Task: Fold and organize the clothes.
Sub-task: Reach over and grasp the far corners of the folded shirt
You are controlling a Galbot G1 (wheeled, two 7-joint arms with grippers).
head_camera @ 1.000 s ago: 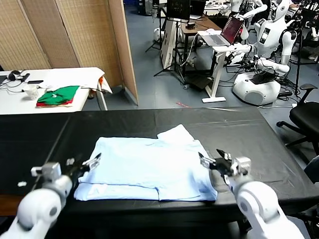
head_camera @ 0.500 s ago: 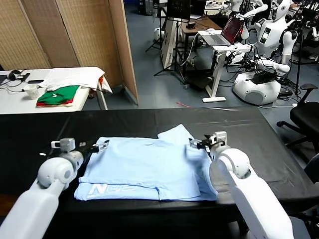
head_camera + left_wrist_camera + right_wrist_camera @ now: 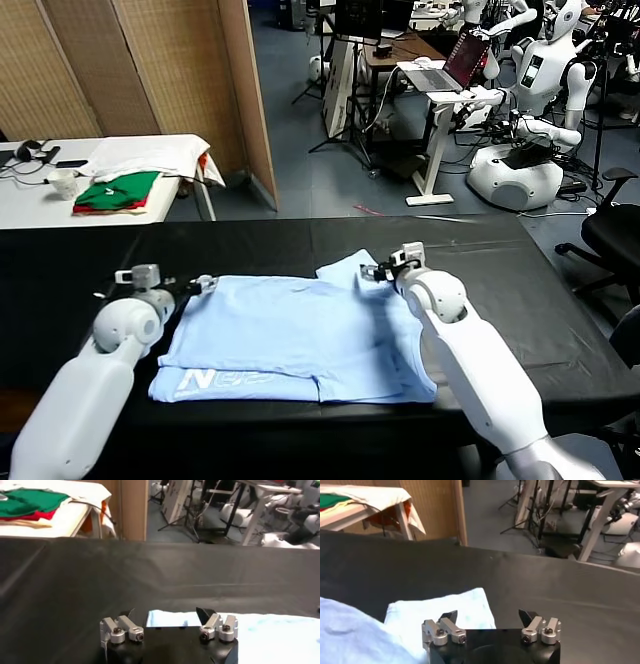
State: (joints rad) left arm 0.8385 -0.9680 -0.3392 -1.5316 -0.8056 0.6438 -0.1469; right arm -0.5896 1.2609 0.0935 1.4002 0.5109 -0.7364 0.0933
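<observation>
The clothes, one pale light-blue T-shirt [image 3: 290,335], lie folded flat on the black table [image 3: 500,260]. White lettering [image 3: 225,380] shows at the shirt's near left corner. My left gripper [image 3: 195,287] hovers open at the shirt's far left corner. In the left wrist view that corner [image 3: 170,619] lies between the spread jaws of the left gripper [image 3: 168,615], untouched. My right gripper [image 3: 375,272] is open over the sleeve that sticks out at the far right. In the right wrist view the sleeve [image 3: 435,607] sits under one side of the right gripper [image 3: 487,615], with nothing held.
A white side table [image 3: 40,205] at the back left carries green and red folded garments [image 3: 117,190] and a cup [image 3: 63,183]. A bamboo screen [image 3: 150,70] stands behind it. A black office chair [image 3: 615,235] is beside the table's right end. Other robots and desks stand farther back.
Both grippers have moved from the shirt's near side corners to its far edge, staying open. The white lettering at the near left corner, washed out by glare a second ago, now shows.
</observation>
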